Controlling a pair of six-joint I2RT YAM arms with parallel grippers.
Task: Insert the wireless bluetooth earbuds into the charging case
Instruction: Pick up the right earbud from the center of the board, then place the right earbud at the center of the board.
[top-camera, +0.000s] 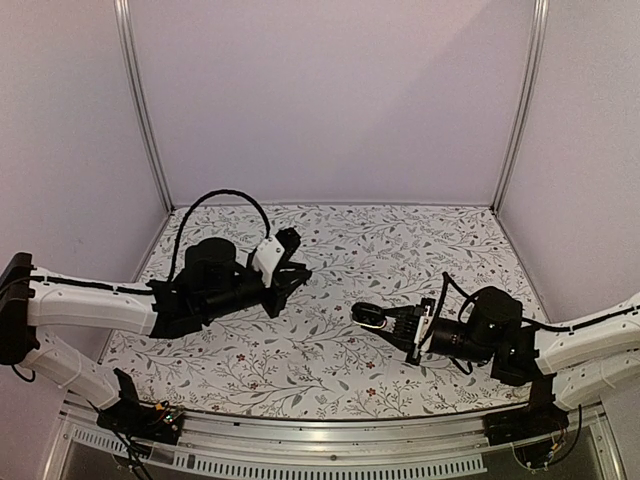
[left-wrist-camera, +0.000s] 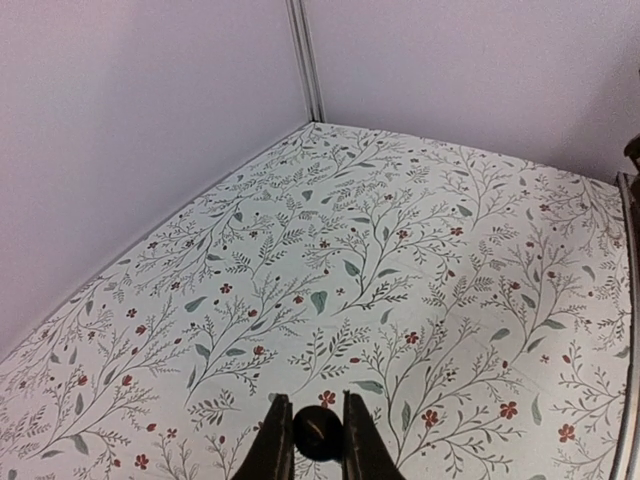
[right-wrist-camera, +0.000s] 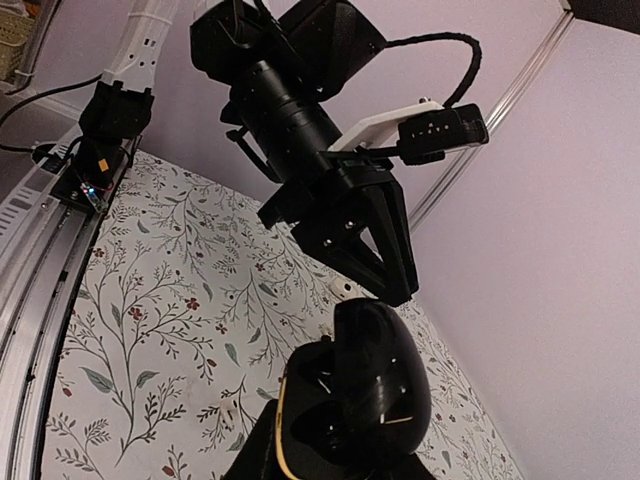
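Though cropped at the frame edge, left gripper (left-wrist-camera: 316, 418) pinches a black earbud (left-wrist-camera: 318, 434). Clamped on the case (right-wrist-camera: 368, 382), right gripper (top-camera: 368, 316) has its tips hidden.

The tiny black bean-shaped earbud (left-wrist-camera: 318, 432) sat between the fingers of the left gripper (left-wrist-camera: 316, 410), left of and behind the small black pebble-shaped charging case (right-wrist-camera: 365, 380) in the right gripper (top-camera: 365, 316), both above the floral-patterned table (top-camera: 330, 380), near yet apart
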